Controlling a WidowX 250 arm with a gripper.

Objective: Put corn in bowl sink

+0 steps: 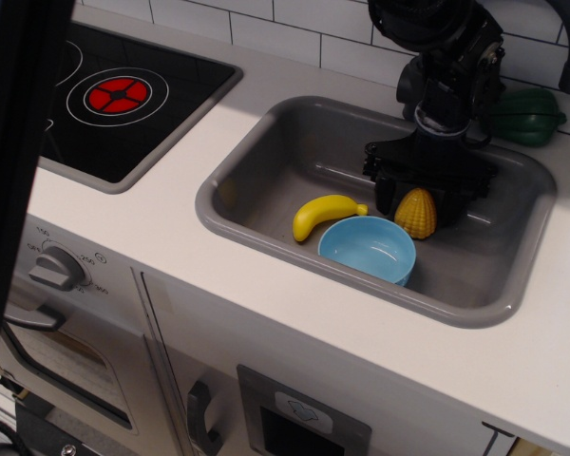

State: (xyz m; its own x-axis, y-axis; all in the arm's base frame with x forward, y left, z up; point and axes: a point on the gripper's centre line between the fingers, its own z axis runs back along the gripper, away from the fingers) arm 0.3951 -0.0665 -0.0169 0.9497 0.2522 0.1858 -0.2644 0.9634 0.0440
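1. Sitting inside the grey sink (294, 152) are three loose things: one corn (416, 212), one bowl (368, 249) and one banana (325, 214).
2. One corn is standing point-up on the sink floor at the far right edge of the bowl, just beside its rim and outside it.
3. One light blue bowl is resting upright toward the near side of the basin, showing nothing inside it.
4. One yellow banana is lying to the left of the bowl, its tip pointing right toward the corn.
5. One black claw (417, 195) is hanging over the corn with its fingers spread wide, one finger (387, 197) reaching down on the left of the cob and the other on its right; it is gripping nothing.
6. One green pepper (524, 116) is lying on the white table (171, 190) behind the sink, at the far right.
7. One red burner ring (117, 95) is showing fully on the black hob (152, 123) at the far left.
8. One grey dial (56, 267) is sitting on the near front panel, with small numerals around it, too fine to read surely.
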